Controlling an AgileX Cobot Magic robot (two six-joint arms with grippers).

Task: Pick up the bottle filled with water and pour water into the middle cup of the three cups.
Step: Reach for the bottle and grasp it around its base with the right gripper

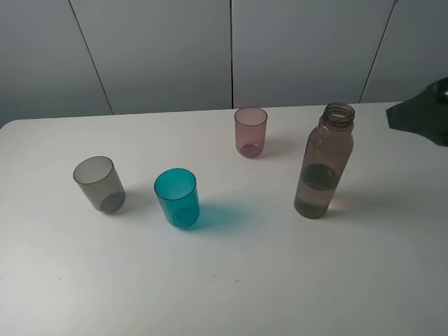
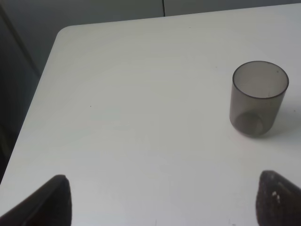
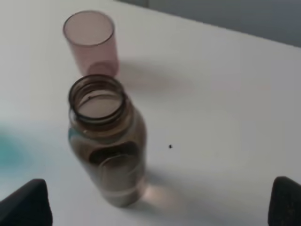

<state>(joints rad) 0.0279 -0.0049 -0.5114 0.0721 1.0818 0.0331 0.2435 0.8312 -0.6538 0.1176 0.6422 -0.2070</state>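
Observation:
The bottle [image 1: 324, 159] stands upright and uncapped on the right of the white table, with water [image 1: 313, 199] filling its lower part. The three cups stand apart: smoky grey [image 1: 99, 183] at left, the teal-blue middle cup [image 1: 177, 197], and pinkish-mauve [image 1: 250, 131] at the back. My right gripper [image 3: 155, 205] is open, its jaws wide apart, with the bottle [image 3: 108, 146] standing ahead of the jaws and the mauve cup [image 3: 91, 42] beyond. My left gripper [image 2: 164, 207] is open and empty above the table, with the grey cup [image 2: 258, 99] ahead and to one side.
The white table [image 1: 280, 280] has a rounded far-left corner [image 2: 66, 33]. Grey wall panels [image 1: 161, 49] stand behind it. A dark part of the right arm [image 1: 423, 112] shows at the right edge of the high view. The left arm is out of that view.

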